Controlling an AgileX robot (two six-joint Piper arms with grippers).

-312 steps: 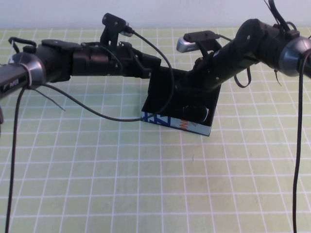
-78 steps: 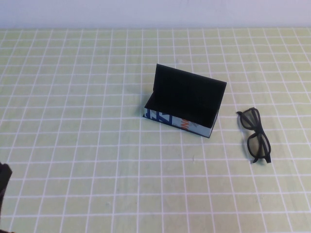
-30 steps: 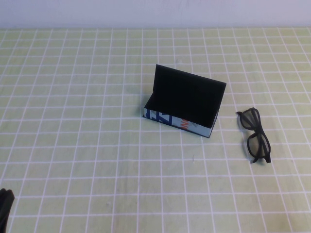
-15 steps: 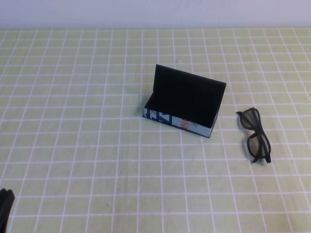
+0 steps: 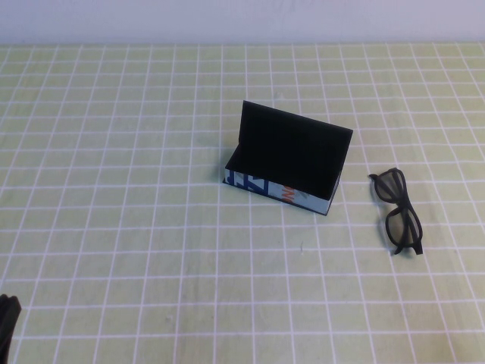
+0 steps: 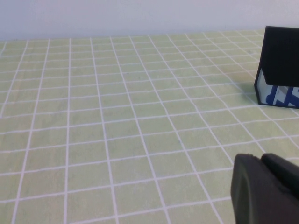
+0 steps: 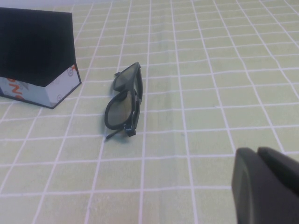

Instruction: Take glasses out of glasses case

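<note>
The glasses case [image 5: 284, 163] stands open in the middle of the table, its black lid upright and its blue and white front facing me; it shows in the left wrist view [image 6: 279, 67] and the right wrist view [image 7: 37, 56]. The black glasses [image 5: 399, 211] lie folded on the mat to the right of the case, apart from it, and show in the right wrist view [image 7: 124, 101]. My left gripper [image 6: 262, 157] is shut and empty, low at the near left corner [image 5: 6, 318]. My right gripper [image 7: 258, 151] is shut and empty, near the table's right front, short of the glasses.
The table is covered by a green mat with a white grid [image 5: 151, 227]. A pale wall [image 5: 242, 19] runs along the far edge.
Ten seconds ago both arms were at the case with the glasses inside. Now both arms are withdrawn and the glasses lie on the mat. Nothing on the table moved in the last second.
</note>
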